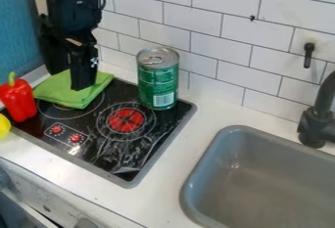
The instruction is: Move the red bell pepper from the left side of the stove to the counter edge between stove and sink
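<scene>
Gripper (83, 86) is hanging at the green cloth (55, 89), stove's (116, 154) far left.
Whether it's open or gripping, I cannot tell; swinging right, it could be toppling the can (157, 78).

Green cloth (58, 91), seemingly folded, lying flat, at the stovetop's (99, 149) far left corner

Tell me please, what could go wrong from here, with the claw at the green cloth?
The claw could drag the green cloth if it moves sideways, perhaps nudging the red pepper close beside it. A swing towards the tall can, upright on the cooktop, might tip it over.
</scene>
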`<action>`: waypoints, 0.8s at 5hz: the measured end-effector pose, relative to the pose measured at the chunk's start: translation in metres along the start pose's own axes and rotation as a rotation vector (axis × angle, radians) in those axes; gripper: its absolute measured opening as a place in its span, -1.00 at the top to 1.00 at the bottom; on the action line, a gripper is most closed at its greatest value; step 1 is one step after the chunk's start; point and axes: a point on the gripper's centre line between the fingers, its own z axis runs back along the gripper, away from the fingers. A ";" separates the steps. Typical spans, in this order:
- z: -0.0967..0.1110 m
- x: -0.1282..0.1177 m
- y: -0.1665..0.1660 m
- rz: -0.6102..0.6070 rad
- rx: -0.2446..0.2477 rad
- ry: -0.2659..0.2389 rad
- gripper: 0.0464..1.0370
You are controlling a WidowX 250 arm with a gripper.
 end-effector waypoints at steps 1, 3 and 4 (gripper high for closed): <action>-0.006 -0.001 -0.001 -0.004 -0.011 0.020 -0.93; 0.018 -0.033 0.037 0.038 0.102 -0.029 -0.93; 0.017 -0.049 0.051 0.066 0.109 0.004 -0.93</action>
